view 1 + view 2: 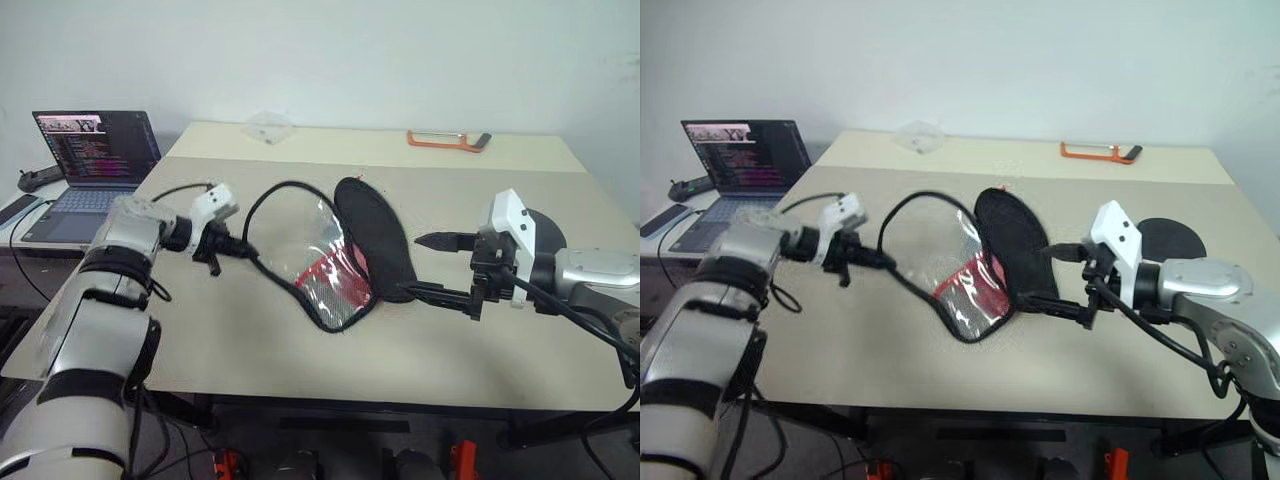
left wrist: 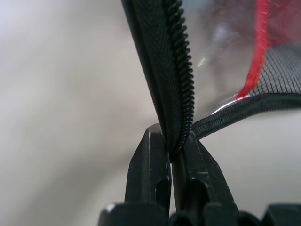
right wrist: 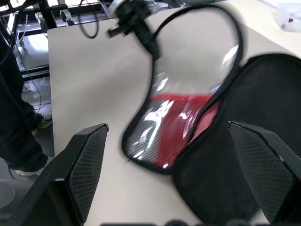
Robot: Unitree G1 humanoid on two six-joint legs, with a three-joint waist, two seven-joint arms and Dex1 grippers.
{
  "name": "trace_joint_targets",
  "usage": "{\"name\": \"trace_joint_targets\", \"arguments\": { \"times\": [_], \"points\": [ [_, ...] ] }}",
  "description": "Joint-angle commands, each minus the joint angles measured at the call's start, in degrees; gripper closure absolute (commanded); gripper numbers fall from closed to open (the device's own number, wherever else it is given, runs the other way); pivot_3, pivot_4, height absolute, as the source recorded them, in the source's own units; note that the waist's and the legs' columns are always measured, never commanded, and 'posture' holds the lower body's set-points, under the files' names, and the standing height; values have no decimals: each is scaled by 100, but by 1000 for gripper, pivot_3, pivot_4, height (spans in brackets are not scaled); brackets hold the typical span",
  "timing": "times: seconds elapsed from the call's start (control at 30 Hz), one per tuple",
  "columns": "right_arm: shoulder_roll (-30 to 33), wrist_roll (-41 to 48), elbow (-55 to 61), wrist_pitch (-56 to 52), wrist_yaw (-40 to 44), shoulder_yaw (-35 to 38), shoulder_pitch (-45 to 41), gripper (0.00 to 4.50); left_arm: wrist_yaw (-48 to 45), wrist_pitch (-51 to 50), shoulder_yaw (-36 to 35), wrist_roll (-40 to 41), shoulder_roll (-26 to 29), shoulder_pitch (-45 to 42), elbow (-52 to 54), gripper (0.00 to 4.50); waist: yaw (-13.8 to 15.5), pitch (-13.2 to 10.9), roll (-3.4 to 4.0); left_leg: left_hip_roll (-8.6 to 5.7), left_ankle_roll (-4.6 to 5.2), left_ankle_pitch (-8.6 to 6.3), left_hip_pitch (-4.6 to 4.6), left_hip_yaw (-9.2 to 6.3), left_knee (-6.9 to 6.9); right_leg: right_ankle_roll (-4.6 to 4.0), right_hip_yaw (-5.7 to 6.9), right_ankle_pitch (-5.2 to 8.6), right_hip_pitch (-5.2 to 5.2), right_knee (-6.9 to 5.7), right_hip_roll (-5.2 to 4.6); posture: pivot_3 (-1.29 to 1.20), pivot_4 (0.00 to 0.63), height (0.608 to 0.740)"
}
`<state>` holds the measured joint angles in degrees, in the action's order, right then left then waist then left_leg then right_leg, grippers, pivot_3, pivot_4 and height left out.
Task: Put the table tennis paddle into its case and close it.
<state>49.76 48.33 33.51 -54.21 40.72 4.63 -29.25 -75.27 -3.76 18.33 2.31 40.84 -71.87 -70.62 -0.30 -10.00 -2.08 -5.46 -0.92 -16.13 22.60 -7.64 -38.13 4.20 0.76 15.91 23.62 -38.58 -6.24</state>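
The case lies open in the middle of the table, its black half (image 1: pixel 378 235) to the right and its clear flap with a red mesh part (image 1: pixel 335 278) spread to the left. My left gripper (image 1: pixel 243 252) is shut on the flap's black zipper edge (image 2: pixel 181 84), which is pulled taut to the left. My right gripper (image 1: pixel 430 266) stands open just right of the black half, one finger low beside its edge. A round black disc (image 1: pixel 1170 240), apparently the table tennis paddle's blade, lies on the table behind my right wrist; its handle is hidden.
An open laptop (image 1: pixel 95 150) and a phone (image 1: pixel 18 208) sit on a side desk at the left. At the table's far edge lie an orange-framed tool (image 1: pixel 447 140) and a clear plastic piece (image 1: pixel 268 127).
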Motion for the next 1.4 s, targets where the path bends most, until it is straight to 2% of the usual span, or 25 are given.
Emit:
{"name": "trace_joint_targets", "arguments": {
  "times": [0.03,0.27,0.4,0.5,0.83,0.87,0.97,1.1,1.2,1.4],
  "points": [
    [79,-16,94,43,45,76,-51,0,413,461,-307,-247,-150,-380,-246,4472,-29,0,0,0,0,0,9,1,0,0,0,0,10,-2,0,0,150,740],
    [76,15,131,-14,26,75,-55,0,981,737,-279,-923,-352,-521,-499,4472,-161,0,0,0,-2,1,30,10,-4,0,-9,0,43,-25,0,0,150,740],
    [50,64,173,-66,-34,89,-37,0,1731,765,-273,-1357,-374,-466,-596,4472,-166,0,0,1,-1,1,27,12,-9,-1,-12,0,45,-35,1,0,150,740],
    [33,97,204,-86,-59,85,-29,0,1910,802,-389,-1453,-408,-469,-629,3713,-152,0,0,0,-1,2,30,10,-19,-1,-11,0,44,-39,1,0,150,740],
    [-36,-19,138,-59,-57,-113,-101,0,1745,938,-407,-1748,-49,-353,-640,140,-170,0,0,-1,-1,1,34,10,-32,0,-11,-1,44,-44,2,0,150,740],
    [-49,-38,126,-56,-58,-152,-110,0,1735,1010,-351,-1832,22,-335,-638,31,-171,0,0,0,-1,1,33,10,-32,0,-12,-1,44,-44,2,0,150,740],
    [-97,-51,75,-57,-62,-229,-150,0,1553,1150,-256,-2039,239,-274,-641,31,-170,0,0,-1,-1,1,34,9,-33,0,-11,-1,44,-45,2,0,150,740],
    [-159,-86,-13,-37,-74,-304,-218,0,1834,1341,-283,-2235,546,-161,-638,31,-168,0,0,-1,-1,1,34,8,-37,0,-11,-1,44,-46,2,0,150,740],
    [-267,-266,-135,12,-194,-419,-286,0,1537,1277,-784,-1760,528,-152,-599,31,-154,0,0,-2,-1,1,35,6,-46,0,-8,-1,43,-49,2,0,150,740],
    [-779,-1443,-840,264,-890,-1072,-420,0,112,603,-2019,-411,274,-31,-296,31,-159,1,-1,-4,0,0,41,3,-71,8,-6,-9,40,-55,2,0,150,740]
  ]
}}
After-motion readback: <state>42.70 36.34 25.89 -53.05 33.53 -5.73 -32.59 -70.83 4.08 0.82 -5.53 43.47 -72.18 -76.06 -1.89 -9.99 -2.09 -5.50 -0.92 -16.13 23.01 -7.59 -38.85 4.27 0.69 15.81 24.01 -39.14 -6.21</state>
